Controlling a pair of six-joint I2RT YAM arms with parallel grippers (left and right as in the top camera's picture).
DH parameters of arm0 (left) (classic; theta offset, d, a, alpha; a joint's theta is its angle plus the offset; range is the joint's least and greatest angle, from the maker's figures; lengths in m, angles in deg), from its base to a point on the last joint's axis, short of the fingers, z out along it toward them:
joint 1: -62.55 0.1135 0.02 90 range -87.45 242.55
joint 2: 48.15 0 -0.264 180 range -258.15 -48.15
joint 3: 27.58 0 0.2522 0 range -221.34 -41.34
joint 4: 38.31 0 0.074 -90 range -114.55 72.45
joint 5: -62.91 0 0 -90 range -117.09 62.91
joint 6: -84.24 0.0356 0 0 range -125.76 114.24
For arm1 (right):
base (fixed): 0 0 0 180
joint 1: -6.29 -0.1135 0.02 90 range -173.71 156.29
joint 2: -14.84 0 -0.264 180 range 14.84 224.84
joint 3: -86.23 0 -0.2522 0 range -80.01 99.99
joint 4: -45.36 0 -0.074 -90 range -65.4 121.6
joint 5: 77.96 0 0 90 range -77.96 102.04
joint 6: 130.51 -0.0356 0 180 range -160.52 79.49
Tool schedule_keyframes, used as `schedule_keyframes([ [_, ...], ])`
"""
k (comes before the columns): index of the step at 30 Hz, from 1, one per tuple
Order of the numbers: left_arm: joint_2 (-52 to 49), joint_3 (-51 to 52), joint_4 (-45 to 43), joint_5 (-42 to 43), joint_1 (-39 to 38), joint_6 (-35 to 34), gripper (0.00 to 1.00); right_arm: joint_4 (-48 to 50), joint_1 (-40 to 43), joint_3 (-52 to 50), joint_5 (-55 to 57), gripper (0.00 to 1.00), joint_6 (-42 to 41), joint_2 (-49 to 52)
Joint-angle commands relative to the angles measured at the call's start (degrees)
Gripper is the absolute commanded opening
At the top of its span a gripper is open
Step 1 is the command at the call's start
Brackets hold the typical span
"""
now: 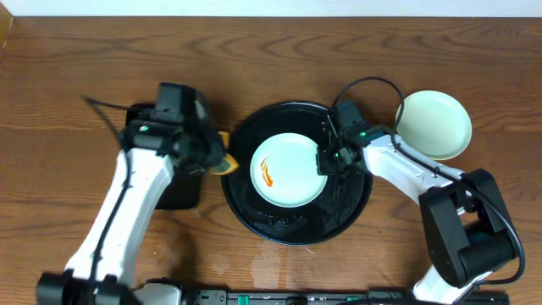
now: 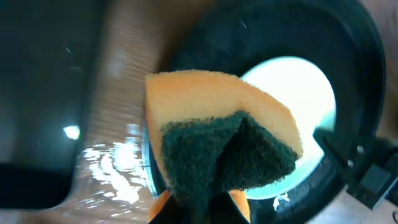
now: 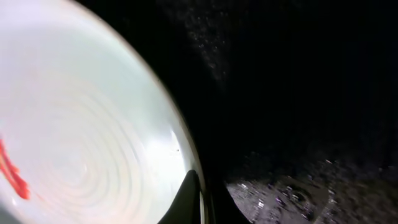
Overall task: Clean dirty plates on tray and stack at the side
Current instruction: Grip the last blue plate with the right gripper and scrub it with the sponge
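The left gripper is clenching a sponge with its green scouring face outward. It is hovering at the 9 o'clock rim of the tray, seemingly so that a short reach inward would bring the pad onto the dirty plate. That plate is lying near the middle of the tray, and its orange smear is sitting toward its 9 o'clock side, the side nearest the sponge. The right gripper is waiting at the plate's 3 o'clock edge with its fingertips right at the rim, probably to steady the plate against scrubbing. Whether it is pinching the rim or only touching it, I cannot tell. A second mint plate is resting on the table off the tray toward 2 o'clock, looking clean and likely beginning the stack.
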Motion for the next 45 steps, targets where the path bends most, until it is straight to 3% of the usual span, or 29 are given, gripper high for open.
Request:
schedule_keyframes([
  [1, -4.52, -0.04, -1.68, 4.31, -3.56, 1.44, 0.08, 0.83, -0.7, -0.5, -3.52, 0.01, -1.18, 3.48],
  [7, -11.17, -0.04, -7.45, 8.83, -9.2, 0.94, 0.08, 0.87, -0.72, -0.5, -3.28, 0.01, -1.97, 3.87],
  [17, -20.31, -0.04, -18.29, 8.96, -16.2, -6.69, 0.08, 1.03, -0.72, -0.5, -3.08, 0.01, -2.05, 3.87],
  [22, -24.11, -0.04, -23.34, 8.94, -17.53, -12.09, 0.08, 1.03, -0.72, -0.5, -3.02, 0.01, -2.03, 3.87],
  [29, -28.76, -0.02, -24.17, 8.46, -17.55, -12.57, 0.08, 1.05, -0.74, -0.5, -2.4, 0.01, -2.03, 3.87],
  [45, -28.28, -5.31, -3.13, -25.77, -17.33, -15.65, 0.07, 0.79, -0.72, -0.5, -1.07, 0.01, -2.05, 3.87],
])
